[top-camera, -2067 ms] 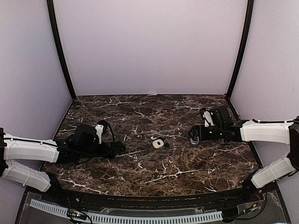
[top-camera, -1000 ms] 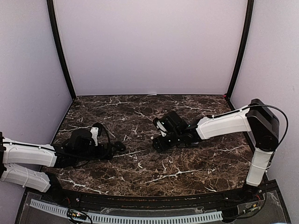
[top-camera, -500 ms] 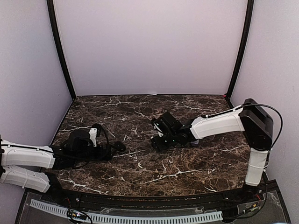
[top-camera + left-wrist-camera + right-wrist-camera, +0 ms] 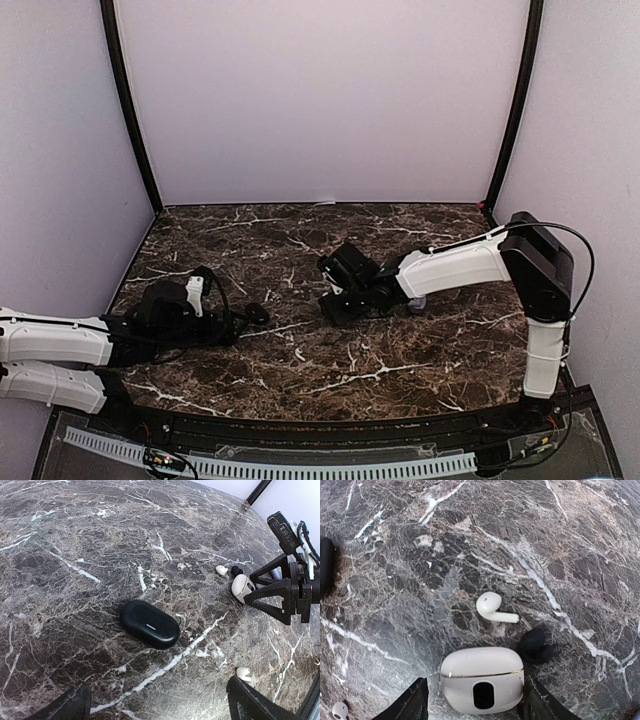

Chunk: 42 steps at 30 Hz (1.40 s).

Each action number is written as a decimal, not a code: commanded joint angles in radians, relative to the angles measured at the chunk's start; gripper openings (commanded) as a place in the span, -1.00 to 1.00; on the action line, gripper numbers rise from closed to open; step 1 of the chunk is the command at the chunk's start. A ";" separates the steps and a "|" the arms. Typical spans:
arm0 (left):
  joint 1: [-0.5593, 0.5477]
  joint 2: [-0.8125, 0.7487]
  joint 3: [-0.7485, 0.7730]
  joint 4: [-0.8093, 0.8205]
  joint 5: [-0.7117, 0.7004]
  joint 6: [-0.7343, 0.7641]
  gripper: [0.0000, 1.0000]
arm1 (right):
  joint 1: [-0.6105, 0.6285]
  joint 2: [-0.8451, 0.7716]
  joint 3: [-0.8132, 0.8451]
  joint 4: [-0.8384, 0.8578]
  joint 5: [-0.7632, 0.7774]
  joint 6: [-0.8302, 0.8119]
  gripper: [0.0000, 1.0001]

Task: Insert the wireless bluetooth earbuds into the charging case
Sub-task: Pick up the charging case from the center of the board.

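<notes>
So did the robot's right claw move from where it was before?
Yes. The right gripper slid left, away from the black corner post. It is open, with one finger on either side of the white charging case.

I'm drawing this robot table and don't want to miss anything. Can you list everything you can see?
table: 1, dark brown marble with white veins, under everything
walls: pale lilac, around three sides
black case: 1, black, left of middle
white case: 1, white, middle of the table
white earbuds: 2, white, one close to the white case, the other alone, nearer the arms
dark earbud: 1, black, next to the white case
left gripper: 1, black, open, facing the black case
right gripper: 1, black, open, straddling the white case
</notes>
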 commanded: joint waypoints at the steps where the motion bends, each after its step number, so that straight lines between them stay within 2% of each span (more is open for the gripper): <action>1: 0.008 -0.036 -0.015 -0.020 -0.001 -0.009 0.94 | 0.012 0.021 0.042 -0.009 0.021 0.003 0.26; 9: 0.007 -0.055 -0.016 -0.031 -0.002 -0.010 0.94 | 0.013 0.016 0.046 -0.016 0.039 0.005 0.13; 13: 0.007 -0.056 -0.019 -0.033 0.001 -0.011 0.93 | 0.021 0.022 0.047 -0.026 0.047 -0.005 0.38; 20: 0.007 -0.062 -0.029 -0.029 0.004 -0.016 0.94 | 0.027 0.044 0.058 -0.038 0.046 -0.011 0.38; 30: 0.008 -0.062 -0.027 -0.034 0.005 -0.012 0.94 | 0.027 0.079 0.095 -0.064 0.033 -0.009 0.26; 42: 0.008 -0.058 -0.024 -0.027 0.032 -0.021 0.94 | 0.034 -0.014 0.006 0.022 0.032 -0.041 -0.07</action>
